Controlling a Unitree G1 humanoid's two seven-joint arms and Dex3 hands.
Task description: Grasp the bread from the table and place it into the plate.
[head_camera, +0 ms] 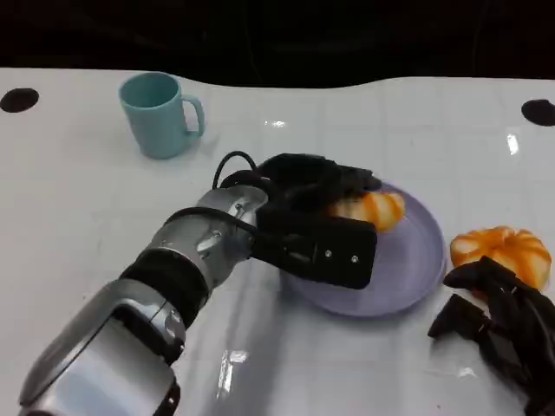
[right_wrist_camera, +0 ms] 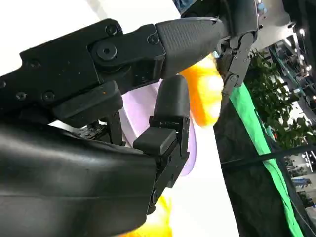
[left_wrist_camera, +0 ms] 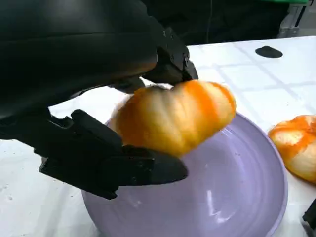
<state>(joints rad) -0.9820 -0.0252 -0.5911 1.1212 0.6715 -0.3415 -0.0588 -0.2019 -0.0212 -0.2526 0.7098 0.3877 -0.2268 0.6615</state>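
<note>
Placing step: left hand opens its fingers to release a bread roll just over the lavender plate, so next it should draw back; right hand rests fingers apart by a second roll.

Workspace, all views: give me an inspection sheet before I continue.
Surface: white table, glossy, with dark round marks near its far corners.
Job's things: bread being released over the purple plate; whether it touches the plate, cannot tell.
Clutter: teal mug upright at far left; second bread on the table right of the plate.
Hands: left hand is letting go of the bread; right hand beside the second bread, holding nothing.
Cables: black cable looping at the left wrist.
Surroundings: dark background.
</note>
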